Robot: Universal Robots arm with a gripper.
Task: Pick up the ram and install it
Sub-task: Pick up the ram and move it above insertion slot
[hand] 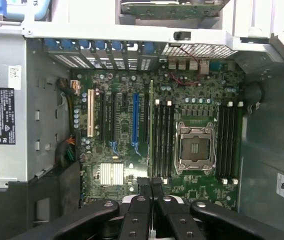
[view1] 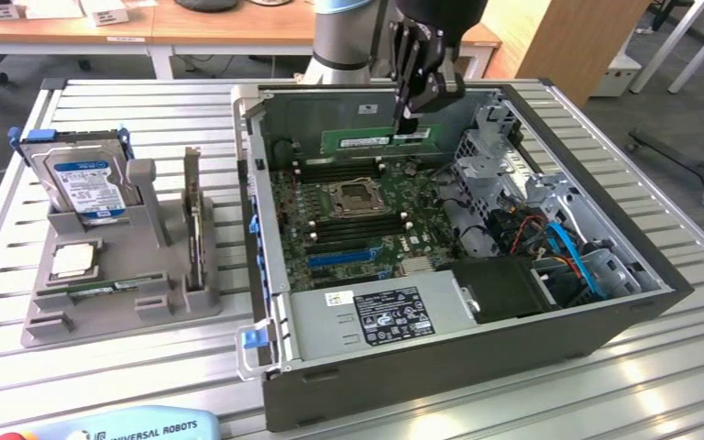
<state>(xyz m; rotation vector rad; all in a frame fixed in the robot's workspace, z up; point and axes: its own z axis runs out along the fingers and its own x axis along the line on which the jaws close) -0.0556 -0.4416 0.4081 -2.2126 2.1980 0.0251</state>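
Observation:
The ram (view1: 370, 140) is a thin green stick, lying level in the air above the back half of the open computer case (view1: 450, 367). My gripper (view1: 409, 124) is shut on it near its end on the exterior view's right. In the wrist view the ram (hand: 151, 130) shows edge-on as a thin line running out from between my fingertips, with the gripper (hand: 151, 187) closed on it. It hangs over the motherboard (hand: 117, 120), beside the black memory slots (hand: 162, 140) next to the CPU socket (hand: 196, 147).
A grey holder (view1: 144, 302) stands at the exterior view's left with a blue-labelled hard drive (view1: 81, 181), an upright dark card (view1: 192, 215) and a square chip (view1: 73, 261). Drive cages and cables (view1: 548, 247) fill the case's other side. A pendant (view1: 144, 426) lies at the front edge.

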